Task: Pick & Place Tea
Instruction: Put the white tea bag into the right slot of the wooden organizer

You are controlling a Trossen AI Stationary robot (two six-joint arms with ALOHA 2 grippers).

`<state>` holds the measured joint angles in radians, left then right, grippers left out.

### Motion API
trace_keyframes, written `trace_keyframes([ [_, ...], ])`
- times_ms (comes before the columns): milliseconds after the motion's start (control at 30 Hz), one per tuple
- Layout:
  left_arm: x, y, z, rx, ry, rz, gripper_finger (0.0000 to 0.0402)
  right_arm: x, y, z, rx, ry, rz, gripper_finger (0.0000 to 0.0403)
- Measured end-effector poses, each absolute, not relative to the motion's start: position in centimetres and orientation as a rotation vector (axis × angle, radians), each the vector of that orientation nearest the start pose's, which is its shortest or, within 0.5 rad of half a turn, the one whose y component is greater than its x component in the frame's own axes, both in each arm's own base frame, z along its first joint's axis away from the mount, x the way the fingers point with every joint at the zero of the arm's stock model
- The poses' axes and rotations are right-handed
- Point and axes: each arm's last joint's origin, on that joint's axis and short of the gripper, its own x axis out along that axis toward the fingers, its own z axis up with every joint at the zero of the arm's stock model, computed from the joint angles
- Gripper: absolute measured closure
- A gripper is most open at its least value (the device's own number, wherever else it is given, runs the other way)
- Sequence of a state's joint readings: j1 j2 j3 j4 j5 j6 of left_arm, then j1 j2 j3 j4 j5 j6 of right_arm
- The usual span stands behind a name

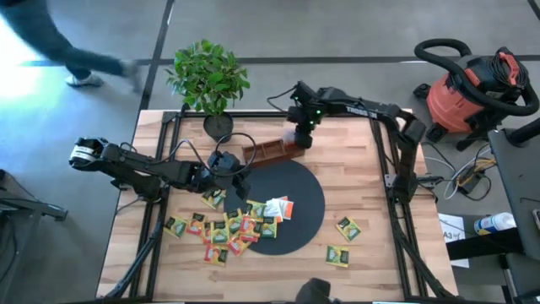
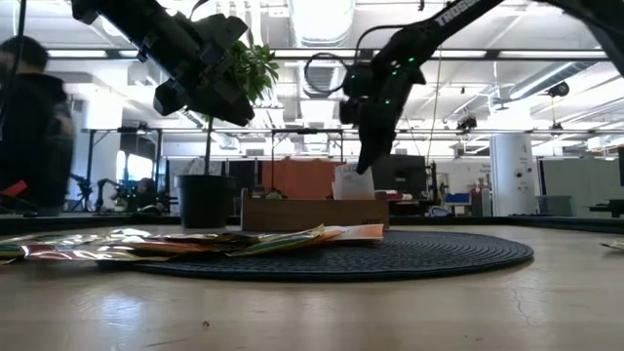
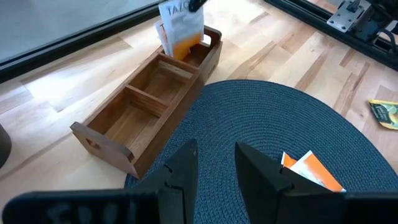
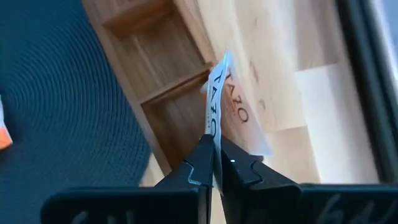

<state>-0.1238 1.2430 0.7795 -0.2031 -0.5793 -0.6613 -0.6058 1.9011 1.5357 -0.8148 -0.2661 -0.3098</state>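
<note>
The white-and-orange Tazo tea sachet (image 4: 225,104) hangs pinched in my right gripper (image 4: 215,163), upper middle of the high view, over the end compartment of the wooden tray (image 1: 272,151). I judge this the placing step: next I lower and let go. My left gripper (image 3: 216,163), jaws narrowly parted and empty, hovers above the black mat (image 1: 305,196) beside the remaining sachets (image 1: 229,226).

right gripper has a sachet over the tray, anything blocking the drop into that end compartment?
Nothing visible. The right gripper is shut on the white-with-orange sachet, which hangs upright at the end compartment of the wooden tray. The other compartments look empty. The left gripper hovers open over the black mat, apart from the tray.
</note>
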Motion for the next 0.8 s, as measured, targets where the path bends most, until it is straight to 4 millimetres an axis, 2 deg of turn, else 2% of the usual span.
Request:
trace_keyframes([
  [100, 25.3, -1.5, 24.1, -0.399, 0.456, 0.623, 0.0319, 31.8, -21.6, 23.6, 0.231, 1.024, -0.113, 0.0395],
  [267, 25.3, -1.5, 24.1, -0.419, 0.45, 0.628, 0.0319, 31.1, -21.4, 22.5, 0.238, 1.02, -0.085, 0.0395],
  [467, 25.3, -1.5, 24.1, -0.431, 0.446, 0.632, 0.0319, 31.5, -21.4, 21.0, 0.19, 1.002, 0.0, 0.0395],
  [800, 25.3, -1.5, 24.1, -0.474, 0.432, 0.644, 0.0319, 31.4, -22.2, 21.0, 0.049, 0.975, 0.041, 0.0395],
])
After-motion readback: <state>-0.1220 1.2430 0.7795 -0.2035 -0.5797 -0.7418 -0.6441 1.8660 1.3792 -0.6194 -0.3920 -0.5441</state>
